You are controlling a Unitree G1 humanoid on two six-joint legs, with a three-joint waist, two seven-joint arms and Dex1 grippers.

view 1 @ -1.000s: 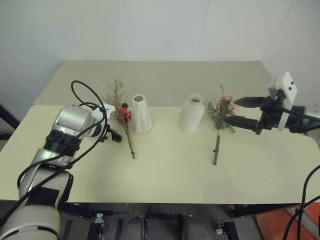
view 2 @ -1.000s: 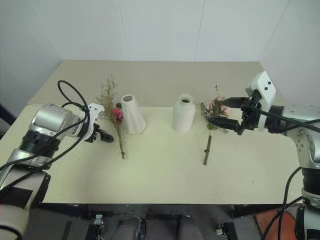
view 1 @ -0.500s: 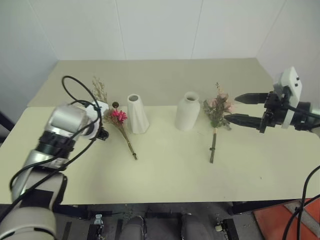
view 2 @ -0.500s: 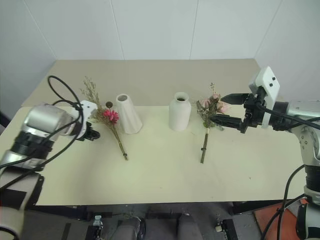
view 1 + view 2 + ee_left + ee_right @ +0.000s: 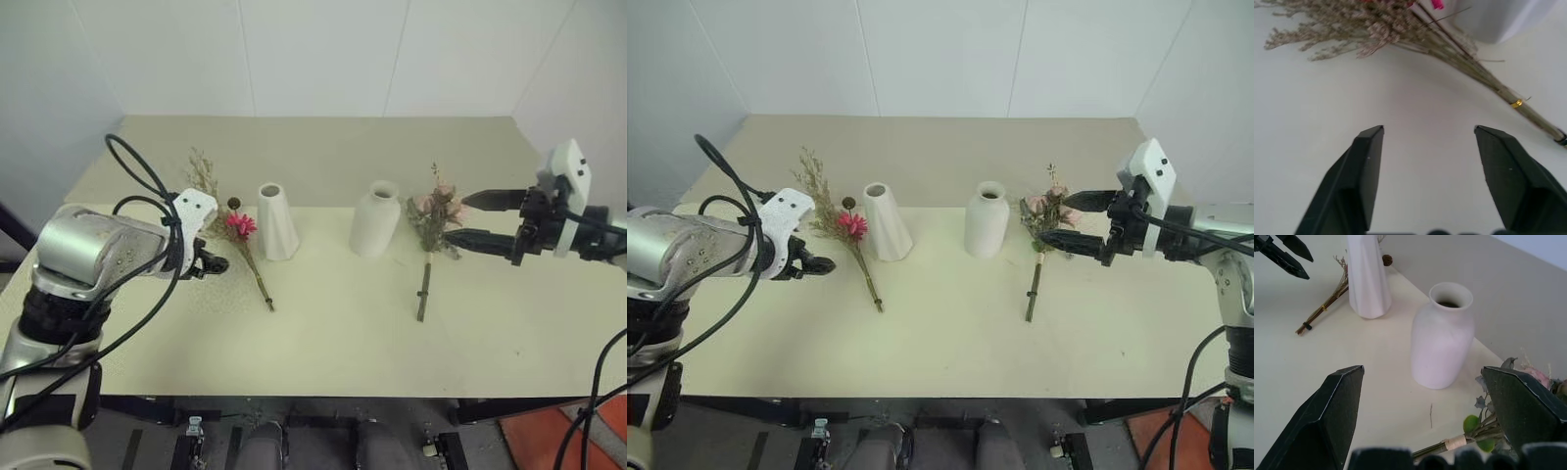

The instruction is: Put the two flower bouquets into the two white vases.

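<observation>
Although no brand, label or writing can be read, a gold band is seen on the magenta bouquet (image 5: 238, 235), laid on the pale table (image 5: 333, 333) beside the cone vase (image 5: 275, 223). The rose bouquet (image 5: 432, 231) lies beside the rounded vase (image 5: 376, 219). Both the left gripper (image 5: 1427, 147) and right gripper (image 5: 470, 217) are spread wide, empty. White walls enclose the corner.

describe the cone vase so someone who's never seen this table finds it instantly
On the pale table, two white vases stand side by side near the middle. The cone vase is the left one, beside the magenta bouquet lying flat. Unlike the rounded bottle vase, it tapers straight from a wide base to a narrow open top.
</observation>
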